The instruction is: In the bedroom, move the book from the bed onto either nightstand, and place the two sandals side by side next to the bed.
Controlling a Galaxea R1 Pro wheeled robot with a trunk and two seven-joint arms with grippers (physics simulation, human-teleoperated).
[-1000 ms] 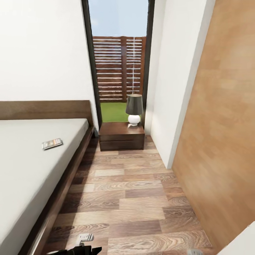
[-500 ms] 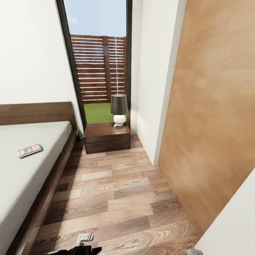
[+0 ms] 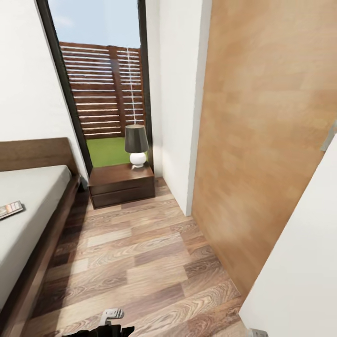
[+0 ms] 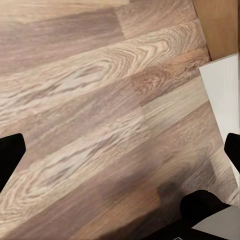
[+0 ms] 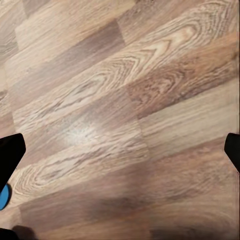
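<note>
Book (image 3: 10,209) on bed (image 3: 32,206), well short of nightstand (image 3: 121,185) with lamp (image 3: 136,146) on top. Left tool (image 4: 120,150) and right tool (image 5: 120,150) spread wide over wood floor (image 3: 140,252), holding nothing.

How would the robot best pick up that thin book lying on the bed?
The book lies flat on the bed, near the side that faces the floor. It is thin, so probably come from that side with the gripper low and pinch the nearer edge, one finger slid beneath it into the soft mattress.
</note>
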